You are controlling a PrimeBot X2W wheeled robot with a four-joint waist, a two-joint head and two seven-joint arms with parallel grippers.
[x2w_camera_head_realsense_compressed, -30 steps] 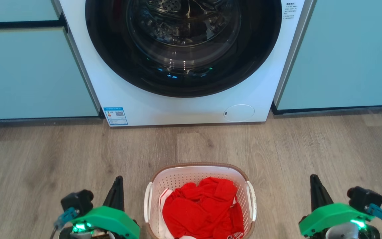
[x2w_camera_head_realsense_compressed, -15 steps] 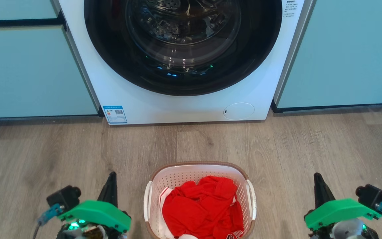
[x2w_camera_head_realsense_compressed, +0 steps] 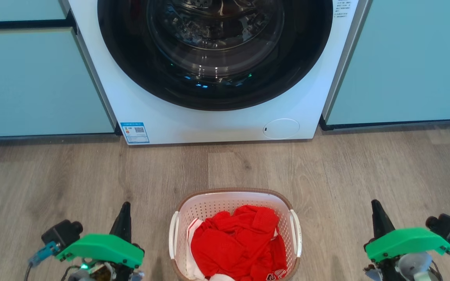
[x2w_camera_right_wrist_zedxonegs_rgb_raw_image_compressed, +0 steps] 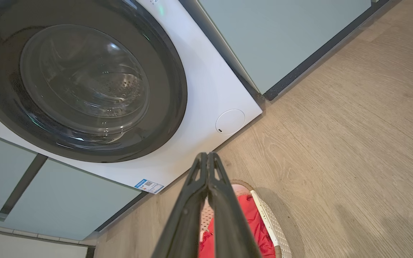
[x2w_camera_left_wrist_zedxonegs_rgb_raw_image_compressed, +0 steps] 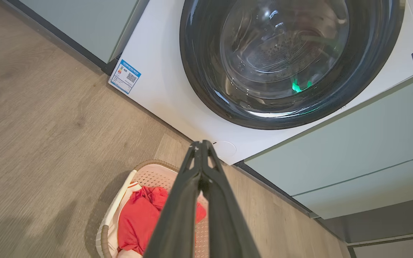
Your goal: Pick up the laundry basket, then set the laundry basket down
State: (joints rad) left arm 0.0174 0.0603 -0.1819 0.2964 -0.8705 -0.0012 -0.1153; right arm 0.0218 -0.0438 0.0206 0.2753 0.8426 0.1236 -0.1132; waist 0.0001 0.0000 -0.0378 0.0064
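The laundry basket (x2w_camera_head_realsense_compressed: pixel 225 206) sits before me: white perforated walls, brown woven rim, red clothes (x2w_camera_head_realsense_compressed: pixel 236 246) inside. My left gripper (x2w_camera_head_realsense_compressed: pixel 125 204) and right gripper (x2w_camera_head_realsense_compressed: pixel 375 203) are each shut.

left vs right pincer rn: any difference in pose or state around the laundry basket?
The left pincer stands off the left side of the laundry basket, the right pincer off its right. The left pincer looks nearer the basket than the right pincer. Both are shut, empty, clear of the basket, pointing toward the washing machine.
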